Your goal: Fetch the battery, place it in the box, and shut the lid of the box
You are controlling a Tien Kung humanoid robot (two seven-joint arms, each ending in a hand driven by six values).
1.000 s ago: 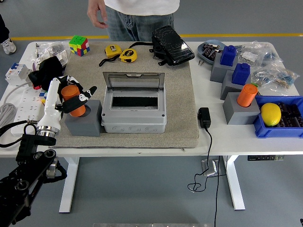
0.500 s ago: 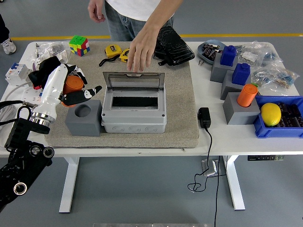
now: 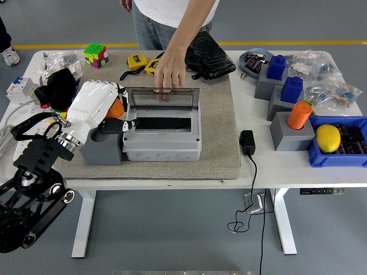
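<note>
My left hand (image 3: 112,117) is shut on an orange cylindrical battery (image 3: 117,108), of which only a sliver shows past the white back of the hand. It hovers at the left edge of the grey box (image 3: 162,140). The box's clear lid (image 3: 162,98) stands upright at the back and the dark inside is exposed. A person's hand (image 3: 169,71) reaches from the far side and rests its fingers on the lid's top edge. The grey holder (image 3: 103,150) left of the box is partly hidden under my hand. My right arm is out of view.
The box sits on a beige mat (image 3: 218,114). On the right stand grey holders with a second orange battery (image 3: 299,114) and blue ones (image 3: 292,89), plus a blue bin (image 3: 338,157) with a lemon. Tape measures (image 3: 137,61), a black pouch (image 3: 208,54) and a power adapter (image 3: 247,141) lie around.
My left hand has lifted the orange battery out of the grey holder and carried it right to the box's left edge. The person's hand has come down onto the lid's top edge.
</note>
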